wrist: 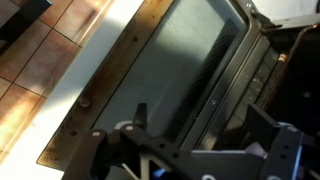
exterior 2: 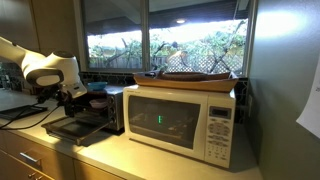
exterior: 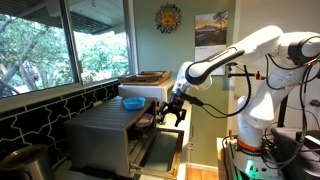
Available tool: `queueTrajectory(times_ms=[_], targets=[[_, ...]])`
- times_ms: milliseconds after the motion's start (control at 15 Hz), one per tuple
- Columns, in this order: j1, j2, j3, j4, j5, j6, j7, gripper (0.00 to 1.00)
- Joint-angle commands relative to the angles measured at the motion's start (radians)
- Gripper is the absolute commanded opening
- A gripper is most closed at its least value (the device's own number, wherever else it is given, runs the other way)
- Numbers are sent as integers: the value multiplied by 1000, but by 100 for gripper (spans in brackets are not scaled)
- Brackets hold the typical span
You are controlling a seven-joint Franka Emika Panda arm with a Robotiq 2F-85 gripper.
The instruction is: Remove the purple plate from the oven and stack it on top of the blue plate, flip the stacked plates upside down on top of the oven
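The dark-grey oven (exterior: 100, 135) stands with its front door (exterior: 158, 150) folded down, and it shows in both exterior views (exterior 2: 100, 112). The blue plate (exterior: 132, 102) lies on the oven's top. A dark purplish shape (exterior: 147, 120) at the oven's mouth may be the purple plate; I cannot tell for sure. My gripper (exterior: 175, 112) hangs just above the open door, in front of the mouth. In the wrist view its fingers (wrist: 200, 120) are spread apart over the door's glass (wrist: 190, 60), with nothing between them.
A white microwave (exterior 2: 185, 120) with a wooden tray (exterior 2: 195, 78) on top stands beside the oven. Windows (exterior: 60, 45) lie behind. The counter edge (exterior 2: 60, 150) runs in front of the open door.
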Motion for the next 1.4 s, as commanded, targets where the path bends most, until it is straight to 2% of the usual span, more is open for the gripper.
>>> queueTrajectory(times_ms=[0,333,667,867,1067,1133,1200,1333], targets=[[28,64,-44,0,126,135,-73,100],[60,125,-70,22,339,280,-192,100],[93,179,-77,47,516,346,-301,100],[96,205,-72,63,596,381,-359,92],[95,230,-65,80,659,407,-408,94],[94,237,-64,83,671,408,-418,84],[90,242,-64,85,676,405,-429,68],[83,250,-64,90,682,401,-437,51]])
